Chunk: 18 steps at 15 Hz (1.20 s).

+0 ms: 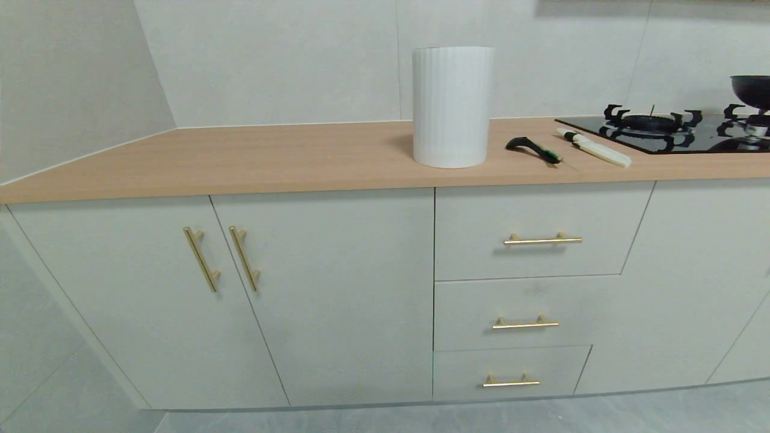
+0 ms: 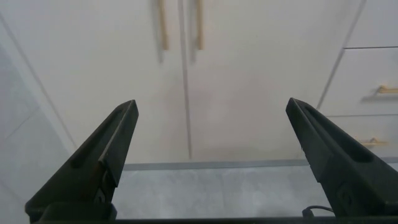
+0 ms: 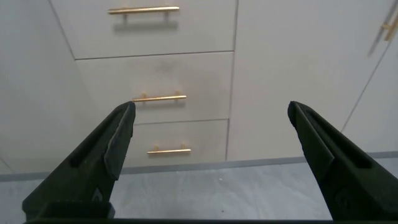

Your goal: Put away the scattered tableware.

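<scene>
Both pairs of jaws stand spread wide, holding nothing: the left gripper [image 2: 211,104] faces the cupboard doors [image 2: 249,81] below and left of the white canister [image 1: 452,107], the right gripper [image 3: 211,106] the drawers [image 3: 155,74] beneath it. On the counter [image 1: 240,156], a peeler [image 1: 533,149] lies just right of the canister, and a knife [image 1: 592,147] farther right, apart from the peeler.

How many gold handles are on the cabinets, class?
5. Left door handle and right door handle, upright side by side; top drawer handle, middle drawer handle, bottom drawer handle, level. More may sit out of frame.
</scene>
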Available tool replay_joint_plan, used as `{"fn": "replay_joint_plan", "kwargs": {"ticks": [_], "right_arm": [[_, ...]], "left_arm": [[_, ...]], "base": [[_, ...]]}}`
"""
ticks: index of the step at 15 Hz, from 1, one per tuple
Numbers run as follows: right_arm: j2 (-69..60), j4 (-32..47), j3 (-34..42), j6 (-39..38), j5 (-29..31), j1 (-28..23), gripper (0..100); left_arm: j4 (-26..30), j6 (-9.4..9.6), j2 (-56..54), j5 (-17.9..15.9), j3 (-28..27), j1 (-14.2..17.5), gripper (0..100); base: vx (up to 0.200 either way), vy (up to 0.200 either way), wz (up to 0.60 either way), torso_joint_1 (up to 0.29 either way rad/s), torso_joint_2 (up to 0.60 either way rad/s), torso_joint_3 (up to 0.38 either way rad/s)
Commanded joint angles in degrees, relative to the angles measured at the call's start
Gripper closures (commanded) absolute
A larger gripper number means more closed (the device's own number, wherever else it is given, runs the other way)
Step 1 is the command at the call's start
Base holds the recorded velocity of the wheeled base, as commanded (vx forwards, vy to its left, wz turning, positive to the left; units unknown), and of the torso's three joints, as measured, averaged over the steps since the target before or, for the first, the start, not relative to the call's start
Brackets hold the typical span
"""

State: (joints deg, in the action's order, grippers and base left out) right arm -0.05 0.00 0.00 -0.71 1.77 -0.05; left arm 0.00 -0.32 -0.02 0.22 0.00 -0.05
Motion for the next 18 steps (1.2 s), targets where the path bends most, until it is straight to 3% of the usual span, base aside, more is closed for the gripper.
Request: {"fn": "replay_joint_plan", "kwargs": {"ticks": [1,10,11,12,15,18], "right_arm": [[0.0,0.0,0.0,0.0,0.0,0.0,0],[0.0,-0.2,-0.2,0.3,-0.1,0.0,0],[1.5,-0.9,-7.7,-2.9,-1.3,0.3,0],[4.4,0.1,-11.8,-5.5,-2.0,1.4,0],[18.4,3.1,-12.7,-2.4,-8.6,6.9,0],[38.7,1.8,-17.4,-1.1,-9.2,8.8,0]], "left_arm": [[0.0,-0.03,0.0,0.0,0.0,0.0,0],[0.0,0.05,0.0,0.0,0.0,0.0,0],[0.0,0.05,0.0,0.0,0.0,0.0,0],[0.0,0.05,0.0,0.0,0.0,0.0,0],[0.0,0.05,0.0,0.0,0.0,0.0,0],[0.0,0.05,0.0,0.0,0.0,0.0,0]], "base": [[0.000,0.000,0.00,0.000,0.00,0.000],[0.000,0.000,0.00,0.000,0.00,0.000],[0.000,0.000,0.00,0.000,0.00,0.000],[0.000,0.000,0.00,0.000,0.00,0.000],[0.000,0.000,0.00,0.000,0.00,0.000],[0.000,0.000,0.00,0.000,0.00,0.000]]}}
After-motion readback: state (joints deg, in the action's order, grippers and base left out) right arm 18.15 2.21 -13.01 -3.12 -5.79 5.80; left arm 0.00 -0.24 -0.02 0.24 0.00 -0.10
